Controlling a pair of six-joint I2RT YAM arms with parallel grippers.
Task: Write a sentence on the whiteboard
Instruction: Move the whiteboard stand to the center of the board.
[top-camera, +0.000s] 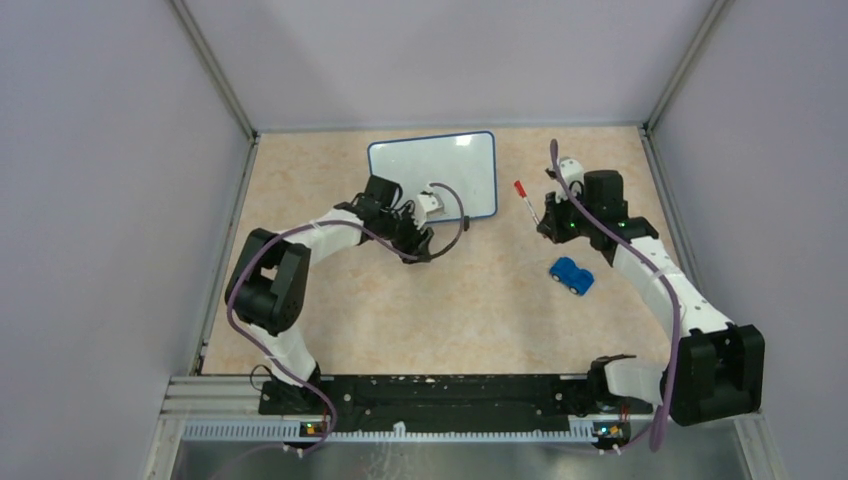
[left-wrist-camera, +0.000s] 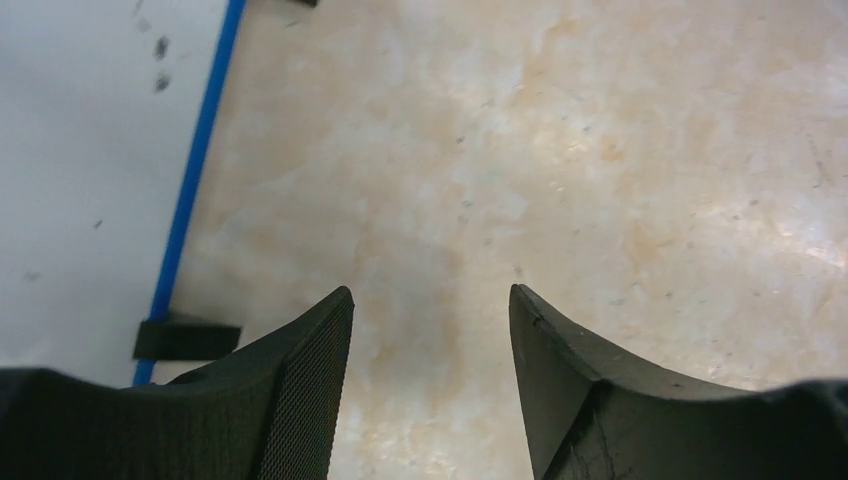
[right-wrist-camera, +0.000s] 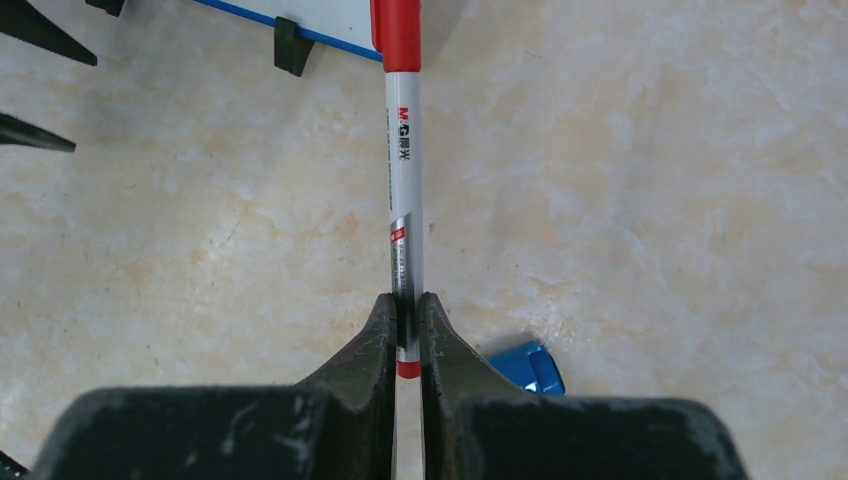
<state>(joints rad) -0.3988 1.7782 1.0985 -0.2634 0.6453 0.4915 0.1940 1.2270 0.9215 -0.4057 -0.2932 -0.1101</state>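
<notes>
The whiteboard (top-camera: 432, 168), white with a blue rim, lies flat at the far middle of the table. No red sentence shows on it, only a few dark specks in the left wrist view (left-wrist-camera: 80, 150). My left gripper (top-camera: 425, 240) is open and empty, hovering over bare table just off the board's near edge (left-wrist-camera: 430, 295). My right gripper (top-camera: 545, 228) is shut on a marker (top-camera: 528, 203) to the right of the board. In the right wrist view the jaws (right-wrist-camera: 405, 300) pinch the marker's grey barrel (right-wrist-camera: 403, 180) near its rear end. Its red end points at the board's corner (right-wrist-camera: 330, 15).
A blue toy car (top-camera: 572, 275) sits on the table just near of my right gripper and shows beside the right finger (right-wrist-camera: 528, 368). The board's black feet (left-wrist-camera: 185, 338) stick out at its edge. Grey walls enclose the table on three sides.
</notes>
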